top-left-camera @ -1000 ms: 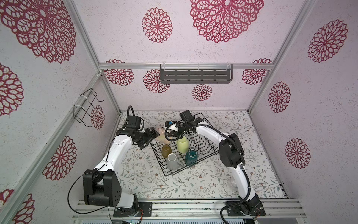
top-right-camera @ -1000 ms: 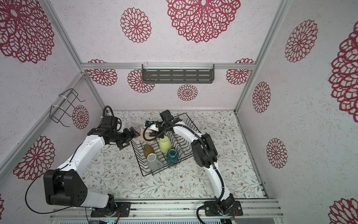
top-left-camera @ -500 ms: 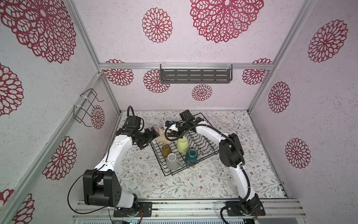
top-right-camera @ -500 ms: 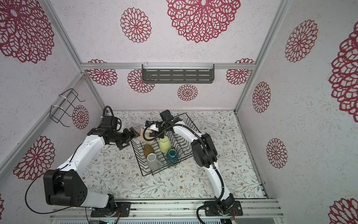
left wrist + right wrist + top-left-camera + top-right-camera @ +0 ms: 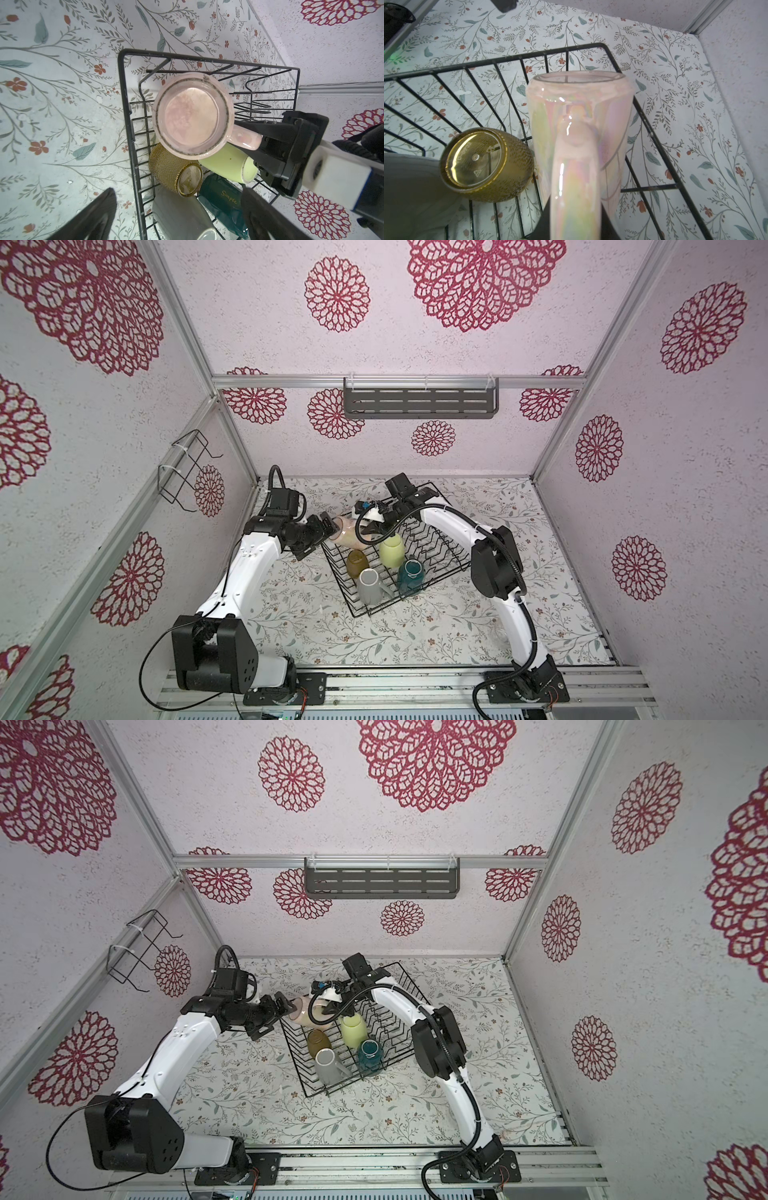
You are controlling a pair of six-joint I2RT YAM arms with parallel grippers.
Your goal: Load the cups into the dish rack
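- Both top views: the dish rack [image 5: 436,545] sits skewed on the floral table [image 5: 374,639], between the two arms. Four cups lie in its near end: amber glass tumbler [image 5: 356,563], pale yellow-green mug [image 5: 391,552], light grey mug [image 5: 369,585] and dark teal mug [image 5: 410,573].
- Same views: the right gripper [image 5: 371,527] has the large pink mug [image 5: 345,531] by the handle. The mug is tipped on its side over the rack's far left corner; can't tell if it's resting on the wires. The left gripper [image 5: 322,537] is just beside the mug's other end. Touching or not, no idea.
- Left wrist: its own fingers [image 5: 99,214] are spread wide with nothing between them. The pink mug is end-on to the lens, and the right gripper's black fingers are clamped on its handle. The tumbler and yellow-green mug sit just beside it.
- Right wrist: the pink handle fills the middle, running down into the closed-up fingers. The tumbler lies on the rack wires right next to the mug, and the grey mug is at the frame edge.
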